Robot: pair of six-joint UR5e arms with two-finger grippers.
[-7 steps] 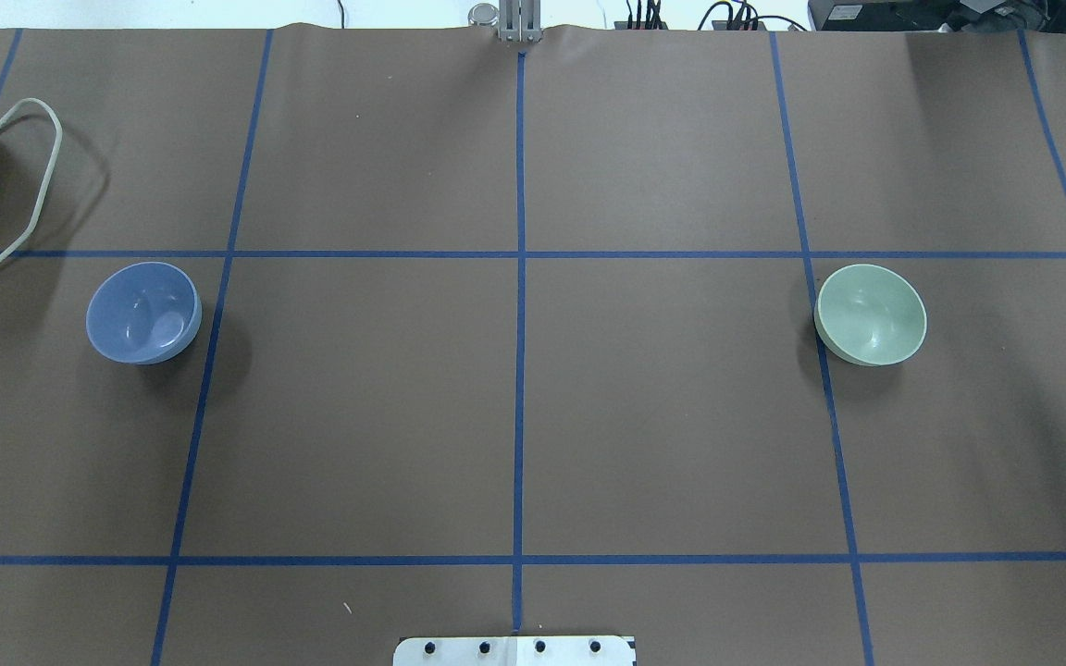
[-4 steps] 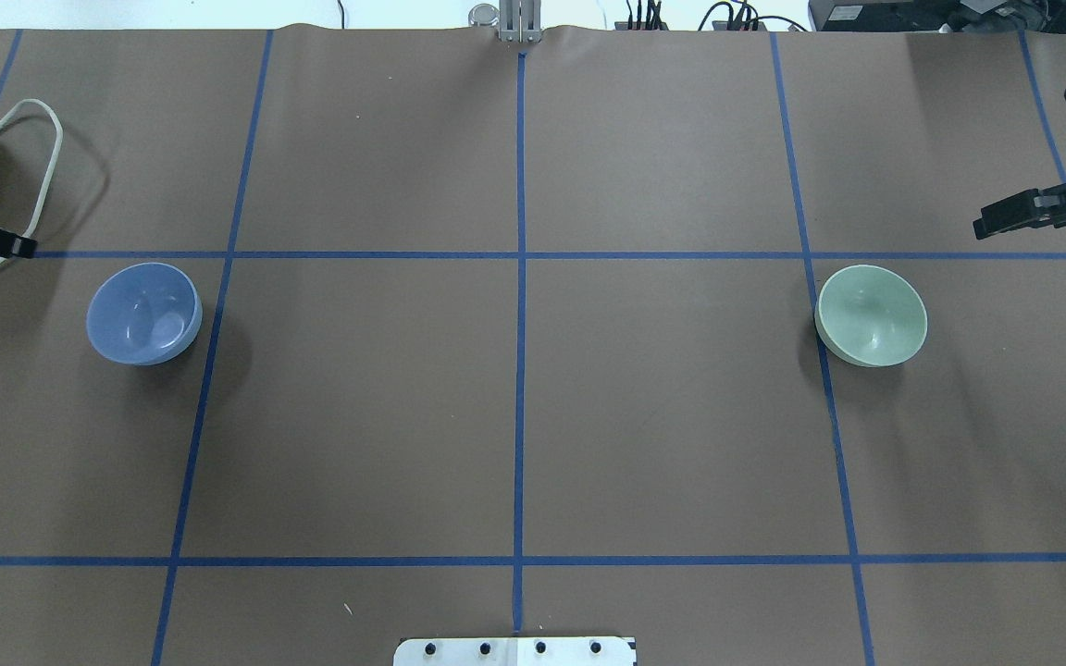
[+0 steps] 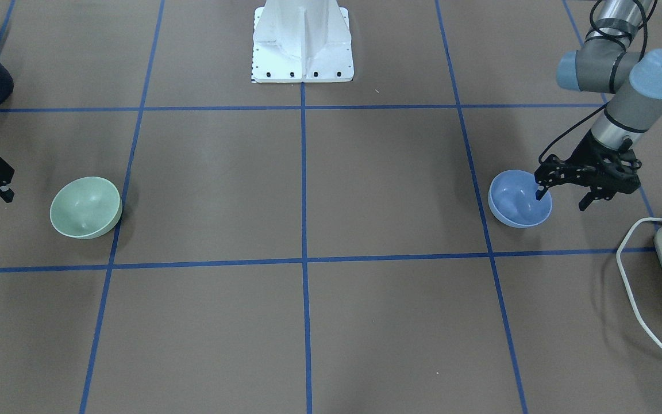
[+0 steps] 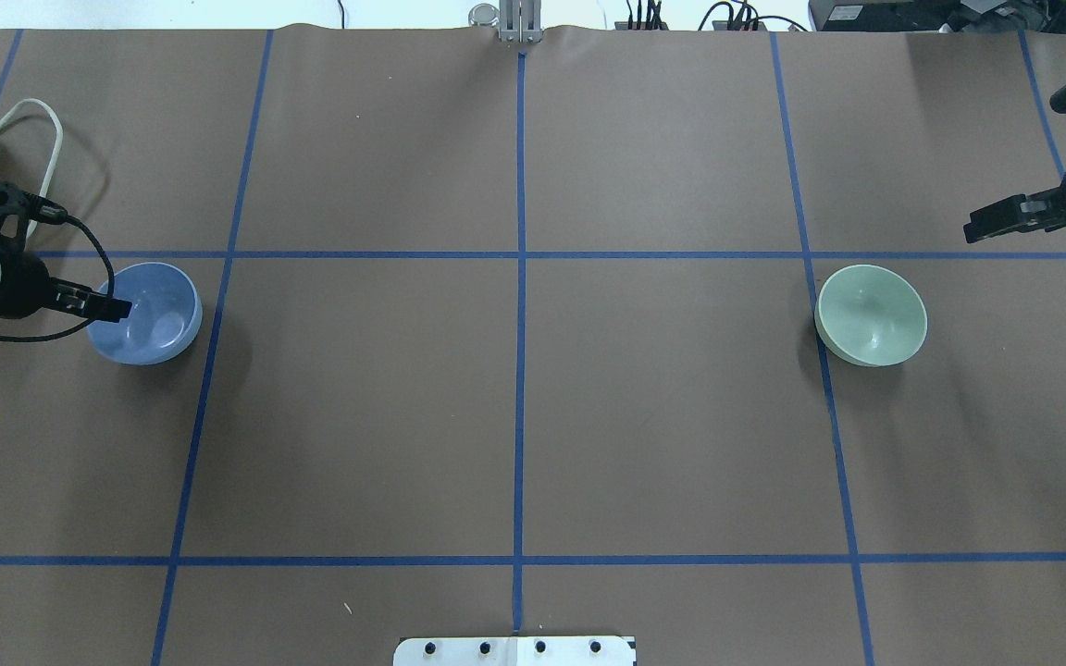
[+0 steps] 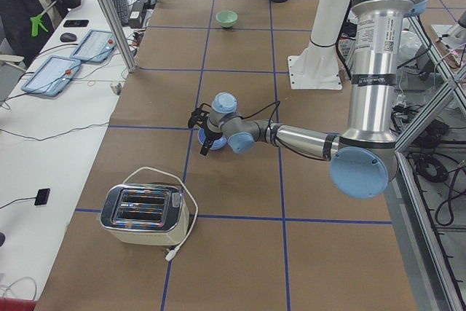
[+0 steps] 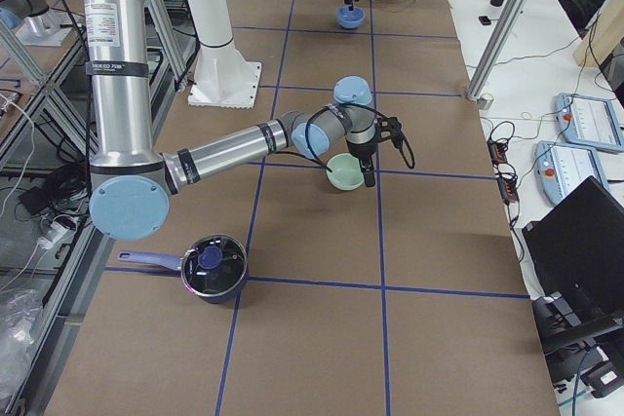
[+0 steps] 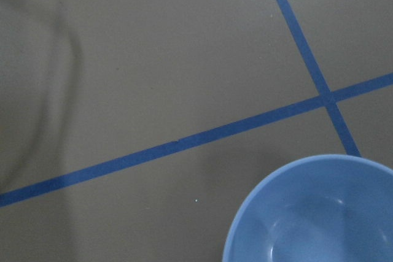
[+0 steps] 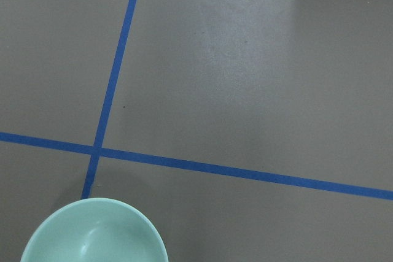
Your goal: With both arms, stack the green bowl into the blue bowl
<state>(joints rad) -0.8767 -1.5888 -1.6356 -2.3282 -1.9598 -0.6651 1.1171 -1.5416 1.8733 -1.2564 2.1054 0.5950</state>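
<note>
Two small, round, glossy plastic bowls sit upright forward of the one white central pedestal (image 3: 302,40). The periwinkle blue bowl (image 3: 518,201) is out to the pedestal's left and the pale mint green bowl (image 3: 85,207) out to its right, well apart. There are two black two-finger grippers. The left gripper (image 3: 562,198) hangs with jaws spread wide, one fingertip over the blue bowl's inside and the other outside its rim. The right gripper (image 4: 979,227) hovers near the green bowl without touching it. It is cropped, but its jaws are spread wide. One cream toaster (image 5: 142,213) stands farther left of the pedestal than the blue bowl. One dark lidded saucepan (image 6: 213,266) stands farther right than the green bowl.
</note>
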